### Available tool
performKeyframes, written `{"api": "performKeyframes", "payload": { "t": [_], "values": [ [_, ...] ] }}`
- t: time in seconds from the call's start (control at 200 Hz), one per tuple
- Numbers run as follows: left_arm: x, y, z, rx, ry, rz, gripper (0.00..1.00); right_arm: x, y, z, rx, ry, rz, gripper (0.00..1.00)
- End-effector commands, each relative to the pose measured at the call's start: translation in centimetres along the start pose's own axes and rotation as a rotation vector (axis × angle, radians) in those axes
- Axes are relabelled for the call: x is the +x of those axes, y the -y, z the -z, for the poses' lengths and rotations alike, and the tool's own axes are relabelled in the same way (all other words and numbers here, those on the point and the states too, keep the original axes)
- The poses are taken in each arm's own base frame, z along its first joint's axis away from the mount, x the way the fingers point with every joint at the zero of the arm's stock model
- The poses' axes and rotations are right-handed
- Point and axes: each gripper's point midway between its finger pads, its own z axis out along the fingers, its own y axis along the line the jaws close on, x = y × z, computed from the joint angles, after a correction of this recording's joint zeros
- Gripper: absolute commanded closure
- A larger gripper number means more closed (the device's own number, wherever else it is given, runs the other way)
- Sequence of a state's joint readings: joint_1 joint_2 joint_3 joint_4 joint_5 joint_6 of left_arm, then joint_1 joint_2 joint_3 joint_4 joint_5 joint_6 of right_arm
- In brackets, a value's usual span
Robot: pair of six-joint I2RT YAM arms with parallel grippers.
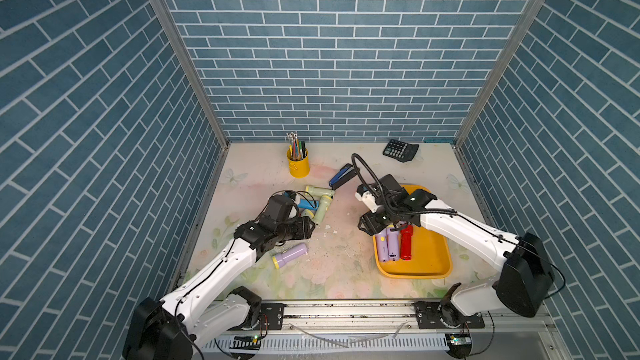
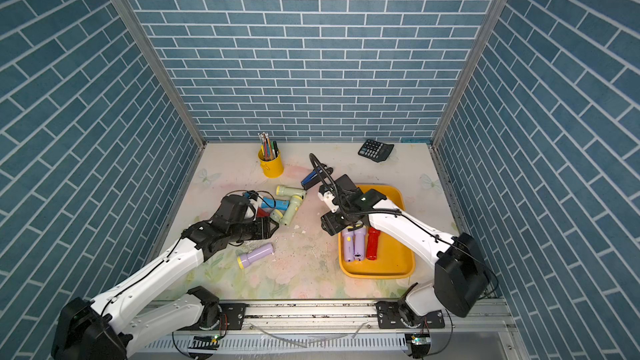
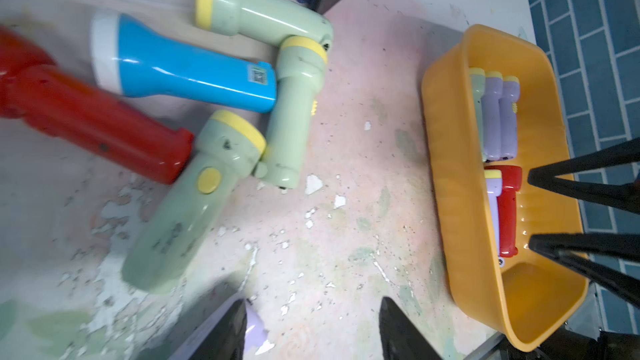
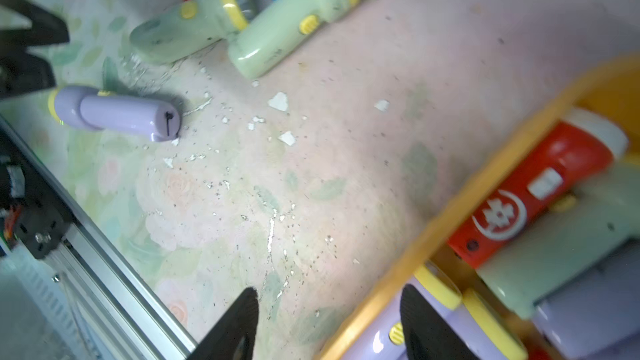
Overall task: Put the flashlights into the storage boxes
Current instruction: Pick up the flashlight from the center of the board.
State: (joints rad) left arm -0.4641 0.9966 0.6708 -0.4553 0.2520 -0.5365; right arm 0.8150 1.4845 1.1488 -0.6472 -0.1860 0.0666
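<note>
- The yellow tray (image 1: 427,266) sits on the right half of the table (image 1: 339,271). By its left rim, 2 lilac flashlights (image 1: 388,247) and a red flashlight (image 1: 406,244) lie side by side. More lie beyond them, partly hidden under the right arm.
- Left of centre, 3 pale green flashlights (image 3: 287,126), a blue flashlight (image 3: 187,74) and a loose red flashlight (image 3: 90,112) touch in a cluster. A lone lilac flashlight (image 1: 291,254) lies nearer the front edge.
- The left arm reaches in low from the front-left. The left gripper (image 3: 313,303) points toward the table's middle, between the cluster and the lone lilac flashlight, fingers spread and grasping nothing.
- The right arm arches over the tray. The right gripper (image 4: 329,292) angles down at the left rim with 1 finger on each side of it, released and empty.
- Bare table separates the cluster from the tray. A stapler (image 1: 341,176) lies beyond that gap, and a pen cup (image 1: 298,164) and a calculator (image 1: 400,149) stand near the back wall.
</note>
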Motion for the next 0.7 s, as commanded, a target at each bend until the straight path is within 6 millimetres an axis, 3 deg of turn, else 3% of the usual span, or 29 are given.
{"api": "performKeyframes", "payload": {
  "t": [0.0, 0.09, 0.225, 0.57, 0.695],
  "values": [
    [1.5, -2.8, 0.8, -0.048, -0.051, 0.049, 0.38, -2.2, -3.4, -1.0, -0.042, 0.012, 0.353, 0.35],
    [1.4, -4.7, 1.2, -0.088, -0.046, 0.108, 0.38, -2.9, -5.8, -2.5, -0.092, -0.011, 0.498, 0.36],
    [0.9, -5.4, 0.7, -0.078, -0.048, 0.169, 0.38, -3.7, -8.8, -4.9, -0.155, -0.04, 0.67, 0.37],
    [0.8, -8.8, 0.0, -0.108, -0.015, 0.37, 0.38, -6.2, -13.9, -9.4, -0.273, 0.039, 0.9, 0.37],
    [1.5, -9.6, 0.0, -0.107, -0.005, 0.457, 0.38, -6.5, -15.2, -10.4, -0.32, 0.078, 0.95, 0.37]
  ]
}}
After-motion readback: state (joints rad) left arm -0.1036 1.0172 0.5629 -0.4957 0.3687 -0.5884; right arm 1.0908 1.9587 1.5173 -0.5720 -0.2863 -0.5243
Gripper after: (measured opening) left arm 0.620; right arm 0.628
